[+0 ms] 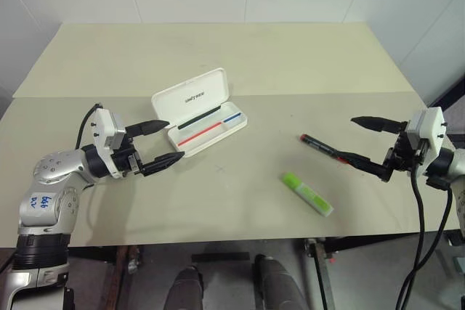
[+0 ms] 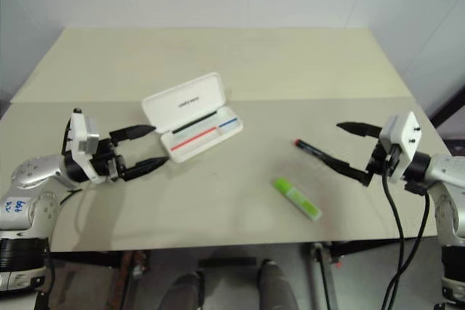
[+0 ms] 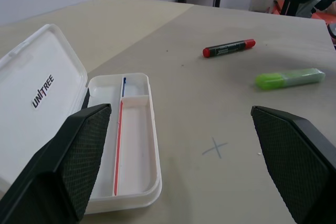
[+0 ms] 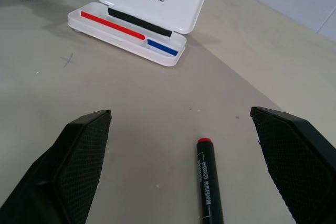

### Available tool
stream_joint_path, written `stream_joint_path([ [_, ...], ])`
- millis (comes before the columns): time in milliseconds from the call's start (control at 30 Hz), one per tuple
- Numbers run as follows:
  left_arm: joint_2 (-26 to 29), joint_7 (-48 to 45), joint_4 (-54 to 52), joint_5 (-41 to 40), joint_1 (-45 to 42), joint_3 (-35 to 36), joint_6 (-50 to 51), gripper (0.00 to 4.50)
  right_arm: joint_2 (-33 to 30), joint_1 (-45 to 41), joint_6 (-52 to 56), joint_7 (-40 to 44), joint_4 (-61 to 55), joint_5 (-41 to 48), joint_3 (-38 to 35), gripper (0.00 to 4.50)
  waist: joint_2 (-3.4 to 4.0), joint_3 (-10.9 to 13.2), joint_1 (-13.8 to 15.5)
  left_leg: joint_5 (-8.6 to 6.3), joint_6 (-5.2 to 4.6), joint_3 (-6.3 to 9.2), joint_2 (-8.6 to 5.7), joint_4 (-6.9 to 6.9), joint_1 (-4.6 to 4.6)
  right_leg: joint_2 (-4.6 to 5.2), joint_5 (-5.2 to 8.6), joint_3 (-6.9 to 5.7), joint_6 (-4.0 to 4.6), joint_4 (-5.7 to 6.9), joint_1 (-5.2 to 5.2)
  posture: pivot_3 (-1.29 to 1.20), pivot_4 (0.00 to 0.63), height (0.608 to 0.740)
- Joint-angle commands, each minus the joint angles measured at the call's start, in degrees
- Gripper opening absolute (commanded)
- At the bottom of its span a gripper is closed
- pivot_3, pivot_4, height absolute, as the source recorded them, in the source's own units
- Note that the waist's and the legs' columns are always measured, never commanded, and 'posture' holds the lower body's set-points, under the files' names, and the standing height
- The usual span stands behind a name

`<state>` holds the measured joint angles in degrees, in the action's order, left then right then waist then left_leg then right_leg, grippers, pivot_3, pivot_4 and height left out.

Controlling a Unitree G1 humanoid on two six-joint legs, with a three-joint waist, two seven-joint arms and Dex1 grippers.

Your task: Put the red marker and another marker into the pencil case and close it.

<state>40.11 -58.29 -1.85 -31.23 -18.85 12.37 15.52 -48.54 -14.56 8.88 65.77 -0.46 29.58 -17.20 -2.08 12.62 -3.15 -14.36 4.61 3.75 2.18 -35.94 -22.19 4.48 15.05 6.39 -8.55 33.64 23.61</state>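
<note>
**Both claws spread and empty, case open, markers loose on table**

Left gripper: fingers spread wide, nothing between them, pointing level toward the table middle. The pencil case sits just past its fingertips, near but not touching. Case is open, lid tipped back and away from the claw, tray toward the robot. Lid shows dark lettering. Black, red and blue lines visible inside the tray; no marker in it.

Right gripper: fingers spread wide too, holding nothing, pointing level toward the table middle. The red marker lies flat on the table right ahead of this claw, between the two fingers' lines as seen in the right wrist view, red end pointing away from the claw toward the case. In the head views its near end runs close to the lower finger; cannot tell if they touch.

The green highlighter lies flat on the table, toward the robot from the red marker and off to the inner side of the right claw, apart from both. Paler end points toward the table's near edge. It is well apart from the left claw and from the case.

A small pencilled cross marks the table between the left claw and the highlighter, beside the case's tray.
</note>
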Motion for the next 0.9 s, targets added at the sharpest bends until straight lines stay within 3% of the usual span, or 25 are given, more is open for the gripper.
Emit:
stream_joint_path([
  [33, 0.92, 0.42, -2.02, 0.44, -0.30, 0.28, 0.27, 4.48, 0.51, 0.08, 0.24, -1.02, -2.78, 0.98, -0.80, 4.50, 0.00, 0.00, -0.02, 0.00, 0.00, 0.00, 0.00, 0.00, 0.00, 0.00, 0.00, 0.00, 0.00, 0.00, 0.00, 0.00, 0.150, 0.740],
  [400, 1.72, 1.24, -3.73, 3.17, -0.24, -1.13, 0.54, 4.48, 3.53, 1.84, 3.72, -2.86, -10.24, 3.24, 1.16, 4.50, 0.00, 0.00, 0.05, 0.00, 0.00, 0.01, 0.00, -0.01, 0.00, 0.00, 0.00, 0.00, -0.01, 0.02, -0.01, 0.00, 0.150, 0.740],
  [567, 1.32, 3.19, -3.04, 6.86, -0.68, -3.22, -0.21, 3.24, 5.63, 2.71, 5.96, -5.29, -15.70, 4.08, 2.81, 4.50, 0.00, 0.00, 0.06, 0.00, 0.00, 0.01, 0.00, -0.03, 0.01, 0.00, 0.00, 0.00, 0.01, 0.02, -0.02, 0.00, 0.150, 0.740],
  [900, -3.74, 10.77, -1.98, 14.95, -1.16, -11.11, 1.22, 3.24, 7.52, 5.09, 7.14, -8.75, -20.75, 5.18, 2.74, 4.50, 0.00, 0.00, 0.31, -0.01, 0.00, 0.01, 0.00, -0.02, -0.01, 0.00, 0.00, 0.00, 0.00, -0.02, -0.02, 0.00, 0.150, 0.740],
])
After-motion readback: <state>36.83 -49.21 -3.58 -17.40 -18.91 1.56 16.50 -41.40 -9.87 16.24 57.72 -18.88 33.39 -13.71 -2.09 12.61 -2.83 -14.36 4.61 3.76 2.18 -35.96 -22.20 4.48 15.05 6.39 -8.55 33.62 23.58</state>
